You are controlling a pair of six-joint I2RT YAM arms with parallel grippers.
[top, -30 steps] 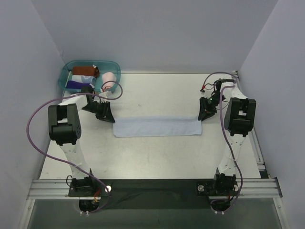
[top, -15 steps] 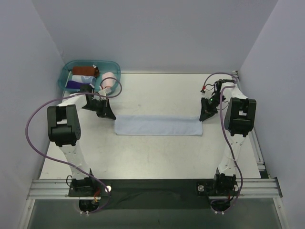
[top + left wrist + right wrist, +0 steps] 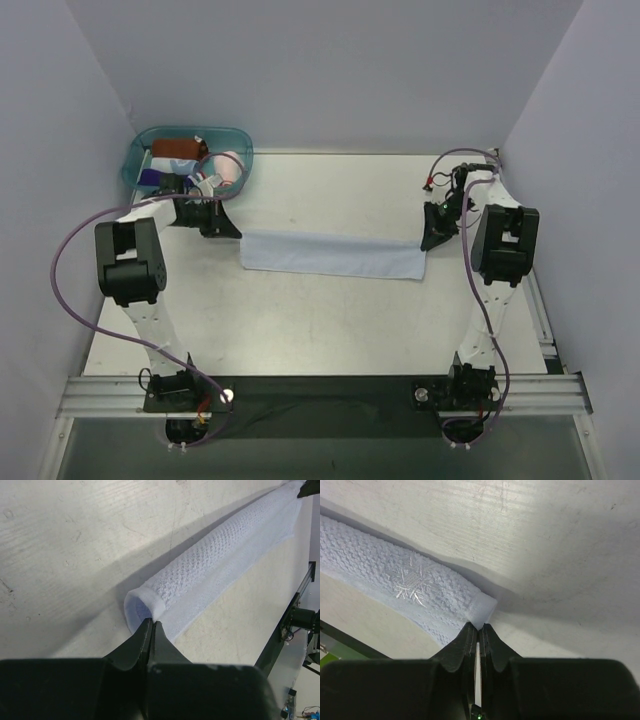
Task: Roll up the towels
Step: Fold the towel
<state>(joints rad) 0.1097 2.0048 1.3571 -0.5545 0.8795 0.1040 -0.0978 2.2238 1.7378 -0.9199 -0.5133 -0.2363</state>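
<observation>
While my left pincer and right pincer pinch tight on its ends, the blue towel lies stretched across the table between them, far edge curled. The pink towel sits in the tub.

Long light blue towel, far edge curled over; pink towel rolled

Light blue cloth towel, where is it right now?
Top view: the light blue towel lies centrally, stretched between the left gripper and the right gripper, each pinching one end.
</observation>
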